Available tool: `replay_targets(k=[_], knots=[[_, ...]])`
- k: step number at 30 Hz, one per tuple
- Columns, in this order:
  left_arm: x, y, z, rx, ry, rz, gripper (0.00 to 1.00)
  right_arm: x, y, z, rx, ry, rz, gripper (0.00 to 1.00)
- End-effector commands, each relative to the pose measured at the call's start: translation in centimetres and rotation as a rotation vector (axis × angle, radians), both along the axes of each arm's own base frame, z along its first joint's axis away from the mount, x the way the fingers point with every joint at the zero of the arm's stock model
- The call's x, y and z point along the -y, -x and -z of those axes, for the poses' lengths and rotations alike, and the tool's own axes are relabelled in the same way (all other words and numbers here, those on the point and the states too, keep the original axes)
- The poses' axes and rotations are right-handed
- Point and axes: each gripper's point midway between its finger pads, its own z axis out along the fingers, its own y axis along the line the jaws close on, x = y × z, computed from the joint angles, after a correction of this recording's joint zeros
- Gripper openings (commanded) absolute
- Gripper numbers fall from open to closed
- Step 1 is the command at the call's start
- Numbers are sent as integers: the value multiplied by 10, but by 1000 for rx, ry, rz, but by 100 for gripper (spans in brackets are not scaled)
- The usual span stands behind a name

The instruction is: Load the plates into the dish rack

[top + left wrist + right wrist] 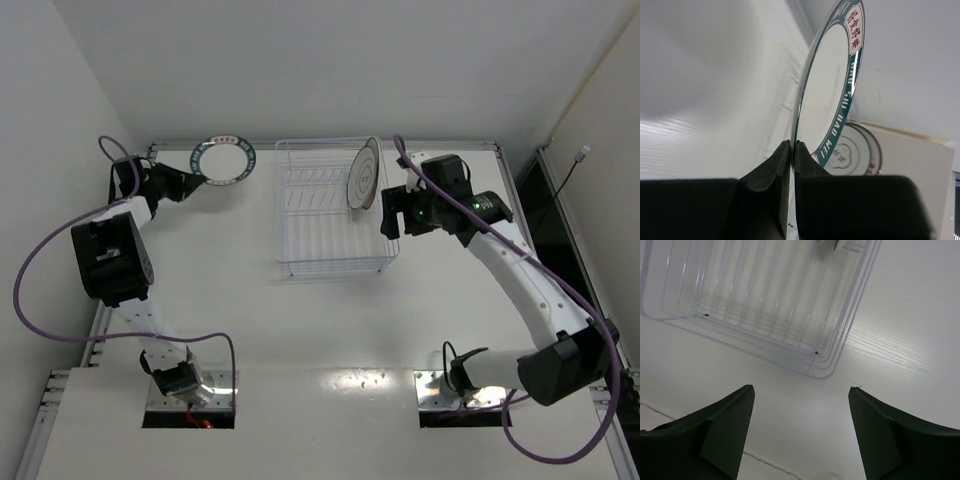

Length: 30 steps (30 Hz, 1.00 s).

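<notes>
Left gripper [792, 146] pinches teal-rimmed plate [827, 95], partly hiding another plate [862, 150].

teal-rimmed plate [827, 100] with red lettering; clear wire dish rack [322, 228]; white table [300, 340].

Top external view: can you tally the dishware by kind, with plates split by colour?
Teal-rimmed plate, pinched by the left fingers: 1
Plates, upright in the dish rack: 2
Dish rack: 1
Total: 4
</notes>
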Motion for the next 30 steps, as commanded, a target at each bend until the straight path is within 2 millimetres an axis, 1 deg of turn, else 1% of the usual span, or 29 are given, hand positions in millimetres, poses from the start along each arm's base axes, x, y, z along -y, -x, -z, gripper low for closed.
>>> replay_targets(k=[1,2,4,5,6,7,8,9,10,11,12,13,14,15,16,17,18,19,20,21,22,23,24,25,26,27,28,29,30], knots=[[17,6,-68,139,41,16,0,-1,6,-17,48,-79,16,73],[24,9,-82,163,41,25,0,-1,8,-18,59,-91,22,73],[42,12,-96,186,46,62,0,-3,10,-20,62,-120,19,73],[59,14,-102,198,46,96,0,-5,9,-22,69,-131,10,73],[69,18,-107,204,39,118,0,-6,10,-23,59,-153,8,73],[90,24,-120,224,37,158,0,-8,12,-27,66,-166,-3,73],[99,27,-128,247,19,175,0,-11,11,-29,71,-184,-8,73],[109,32,-131,240,23,193,0,-18,11,-37,78,-219,-28,73],[116,36,-135,247,6,203,0,-18,11,-44,94,-245,-30,73],[129,44,-152,283,-18,230,0,-28,9,-56,121,-294,-63,73],[133,49,-155,271,-28,232,0,-33,9,-69,142,-339,-70,73],[144,59,-167,290,-39,252,0,-36,6,-75,155,-372,-71,73],[149,64,-175,304,-55,257,0,-44,4,-93,204,-431,-106,73],[155,70,-181,311,-54,270,0,-46,2,-100,201,-479,-82,85],[161,75,-184,307,-56,274,0,-44,-3,-106,214,-505,-58,91],[174,83,-190,317,-55,297,0,-47,-5,-113,227,-534,-60,96],[180,91,-204,352,-61,301,0,-48,-10,-127,262,-583,-54,99],[187,97,-210,366,-60,318,0,-46,-17,-129,269,-598,-37,99],[202,106,-212,361,-33,347,0,-51,-18,-130,261,-622,-57,99],[210,112,-215,368,-14,360,0,-49,-25,-134,277,-640,-50,99],[219,122,-230,403,32,380,0,-51,-31,-130,250,-668,-50,99],[235,134,-227,394,64,424,0,-55,-33,-133,250,-689,-63,99],[244,141,-229,403,85,442,0,-56,-37,-149,304,-726,-85,99],[253,149,-233,414,104,471,0,-62,-37,-149,277,-775,-98,99],[268,161,-232,407,121,513,0,-65,-40,-149,274,-800,-105,99],[276,166,-232,406,125,533,0,-69,-43,-161,299,-846,-115,99],[282,170,-232,405,129,551,0,-67,-50,-157,294,-859,-99,99],[293,181,-237,414,136,586,0,-67,-51,-166,319,-879,-106,99],[304,190,-241,436,146,624,0,-70,-58,-157,287,-892,-88,97]])
